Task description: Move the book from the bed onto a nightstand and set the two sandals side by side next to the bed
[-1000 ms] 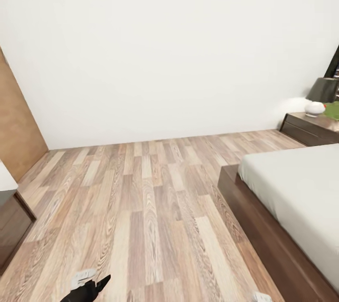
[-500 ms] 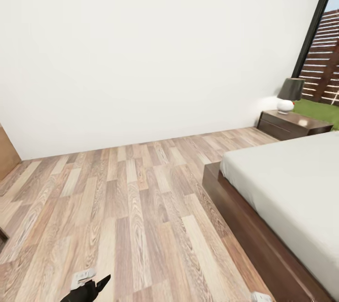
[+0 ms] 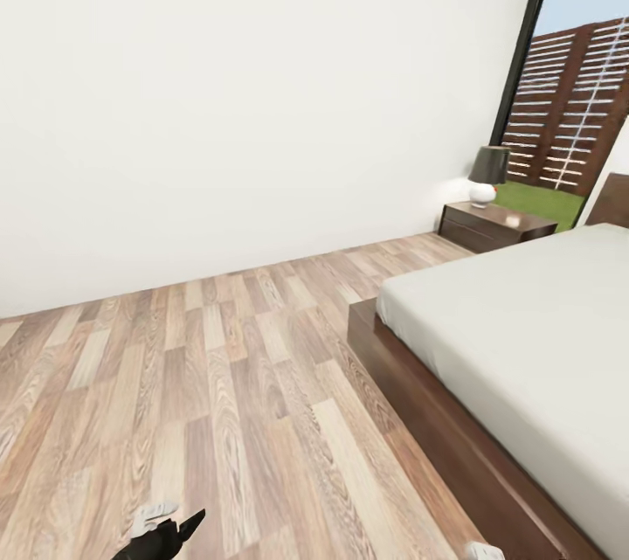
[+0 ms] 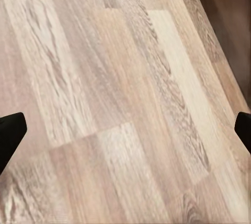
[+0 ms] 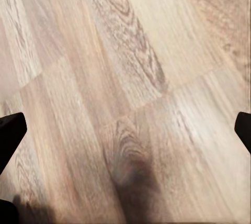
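Both grippers, left gripper and right gripper, hang spread, empty; base could clip the bed frame turning beside it.

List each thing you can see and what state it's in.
Bed: mattress bare where visible.
Nightstand: drawers shut, lamp on top.
Lamp: upright.
Left gripper: open, empty, over the floor.
Right gripper: open, empty, over the floor.
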Tool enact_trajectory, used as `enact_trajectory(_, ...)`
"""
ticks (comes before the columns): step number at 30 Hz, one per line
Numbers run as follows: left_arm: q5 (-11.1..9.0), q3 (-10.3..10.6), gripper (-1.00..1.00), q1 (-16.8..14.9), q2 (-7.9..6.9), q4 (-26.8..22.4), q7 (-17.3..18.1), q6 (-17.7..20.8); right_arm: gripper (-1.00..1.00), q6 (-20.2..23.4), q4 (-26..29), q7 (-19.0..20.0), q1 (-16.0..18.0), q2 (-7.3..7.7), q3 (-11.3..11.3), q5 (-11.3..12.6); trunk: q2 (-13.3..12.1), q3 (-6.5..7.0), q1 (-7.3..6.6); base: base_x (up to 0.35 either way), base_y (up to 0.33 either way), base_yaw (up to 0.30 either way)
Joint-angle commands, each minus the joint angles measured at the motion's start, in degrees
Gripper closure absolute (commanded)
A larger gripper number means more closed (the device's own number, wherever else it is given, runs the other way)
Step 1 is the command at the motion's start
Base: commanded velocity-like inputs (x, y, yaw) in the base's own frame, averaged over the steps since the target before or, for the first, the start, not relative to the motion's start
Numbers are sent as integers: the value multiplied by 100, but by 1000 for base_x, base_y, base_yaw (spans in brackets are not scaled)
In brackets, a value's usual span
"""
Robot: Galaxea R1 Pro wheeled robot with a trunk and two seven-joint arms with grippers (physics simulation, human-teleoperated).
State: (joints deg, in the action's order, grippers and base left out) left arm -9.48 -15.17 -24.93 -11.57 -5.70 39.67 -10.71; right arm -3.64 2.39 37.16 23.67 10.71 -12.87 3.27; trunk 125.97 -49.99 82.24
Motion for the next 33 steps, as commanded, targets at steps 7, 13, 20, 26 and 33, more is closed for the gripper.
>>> enact_trajectory(7,-45,18,-100,-3,-3,8,24,-11,-100,-14,-10,19,5,1,13,33,2,29,-1,0,0,-252)
enact_trajectory(13,-45,18,-100,-3,-3,8,24,-10,-100,-14,-10,19,6,1,13,33,2,58,-1,0,0,-252)
enact_trajectory(20,-45,19,-100,-3,-3,8,24,-11,-100,-16,-10,19,6,1,13,33,2,91,-1,0,0,-252)
enact_trajectory(26,-45,17,-100,-3,-3,8,24,-12,-100,-15,-10,19,6,1,13,33,2,118,-1,0,0,-252)
enact_trajectory(33,-45,17,-100,-3,-3,8,24,-10,-100,-16,-10,19,6,1,13,33,2,151,-1,0,0,-252)
